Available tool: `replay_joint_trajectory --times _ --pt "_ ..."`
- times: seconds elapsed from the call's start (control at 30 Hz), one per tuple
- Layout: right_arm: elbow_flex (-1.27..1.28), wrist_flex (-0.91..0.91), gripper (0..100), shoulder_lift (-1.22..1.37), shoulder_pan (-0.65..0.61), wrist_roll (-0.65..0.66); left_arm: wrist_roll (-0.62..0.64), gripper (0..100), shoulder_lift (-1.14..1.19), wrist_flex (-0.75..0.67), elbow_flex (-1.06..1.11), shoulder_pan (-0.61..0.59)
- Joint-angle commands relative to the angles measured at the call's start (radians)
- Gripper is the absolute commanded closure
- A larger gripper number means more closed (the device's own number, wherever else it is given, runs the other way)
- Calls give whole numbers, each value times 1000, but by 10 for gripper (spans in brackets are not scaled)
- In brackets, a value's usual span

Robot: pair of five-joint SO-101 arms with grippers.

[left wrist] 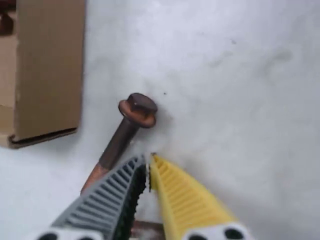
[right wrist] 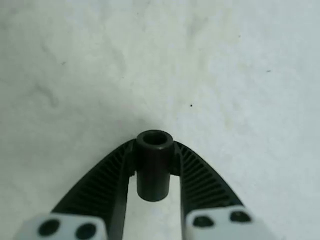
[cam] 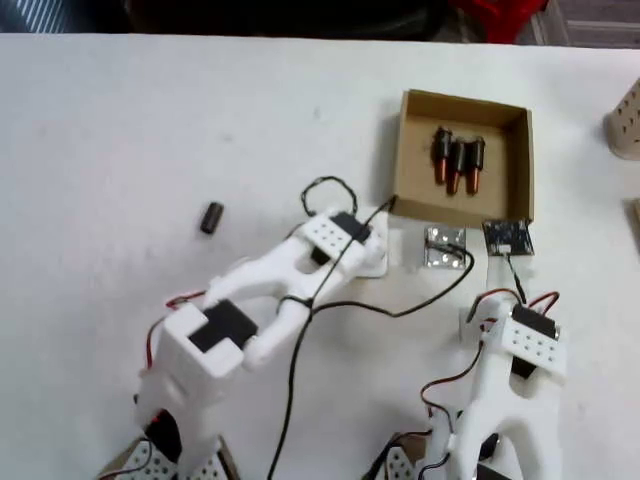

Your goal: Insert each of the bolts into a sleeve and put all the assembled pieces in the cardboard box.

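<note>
In the left wrist view a copper bolt [left wrist: 131, 125] lies on the white table beside the cardboard box [left wrist: 47, 70]. Its shaft runs under the grey finger [left wrist: 107, 192] of my left gripper [left wrist: 149, 162], whose tips are shut together with nothing between them. My right gripper [right wrist: 154, 159] is shut on a black sleeve [right wrist: 154, 172], whose open bore faces the camera. In the high view the cardboard box [cam: 410, 150] holds three assembled pieces [cam: 457, 158]. The left arm [cam: 300, 265] ends just left of the box's near corner, and the right arm [cam: 525, 345] ends just below the box.
A second black sleeve [cam: 211, 217] lies alone on the table at the left. Black cables [cam: 400, 305] run between the two arms. A pale object [cam: 625, 122] stands at the right edge. The table's far side is bare white surface.
</note>
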Motion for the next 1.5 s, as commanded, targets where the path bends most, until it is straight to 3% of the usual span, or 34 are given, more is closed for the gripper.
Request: replay_joint_trajectory --times 0.0,0.23,0.53,0.8,1.0,1.33,1.47 --pt "-3 -8 981 -16 -13 18 78 932 -16 -101 -38 -10" --pt "-3 -8 981 -16 -12 20 414 950 -10 -359 -29 -24" --pt "-3 -8 981 -16 -12 20 384 955 140 -508 -80 -73" --pt "-3 -8 981 -16 -12 20 61 955 150 -118 -213 -71" --pt "-3 -8 981 -16 -13 20 14 955 48 144 -215 -68" --pt "-3 -8 981 -16 -13 20 -2 927 -1 167 -221 -111" --pt "-3 -8 981 -16 -13 20 -46 890 -79 247 -216 -134"
